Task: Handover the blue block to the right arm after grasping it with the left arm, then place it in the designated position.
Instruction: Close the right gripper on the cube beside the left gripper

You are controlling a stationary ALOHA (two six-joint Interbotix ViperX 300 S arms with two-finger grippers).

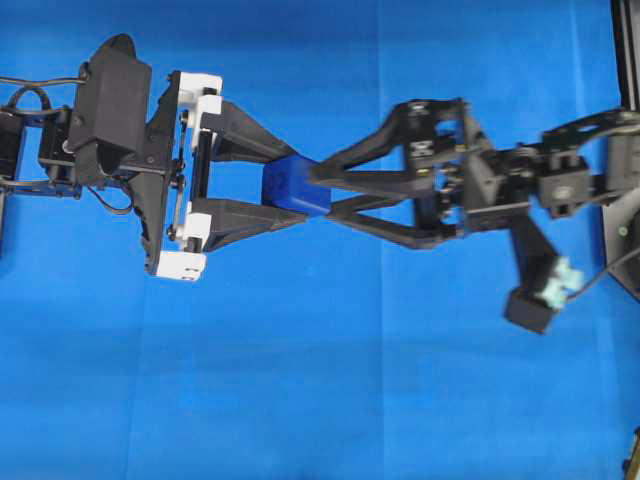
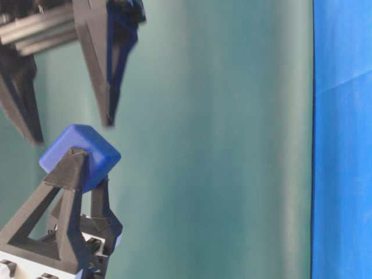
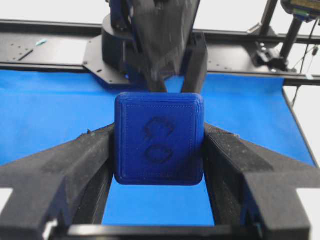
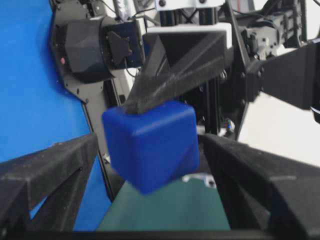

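Observation:
The blue block [image 1: 297,187] hangs above the blue cloth, pinched between the two long black fingers of my left gripper [image 1: 283,188], which has white blocks at its finger bases. In the left wrist view the block [image 3: 159,140] shows a face with a faint embossed mark, and both fingers [image 3: 75,165] press its sides. My all-black right gripper [image 1: 322,192] reaches in from the right, open. Its fingers [image 4: 50,165] straddle the block [image 4: 150,150] with a gap showing on the left side. At table level the block [image 2: 81,154] sits just below the right fingertips [image 2: 108,119].
Blue cloth [image 1: 320,400] covers the table under both arms. A black frame [image 1: 625,50] runs along the right edge. A black rail [image 3: 50,50] and the right arm's base [image 3: 115,45] stand behind the block. A green backdrop [image 2: 221,145] fills the table-level view.

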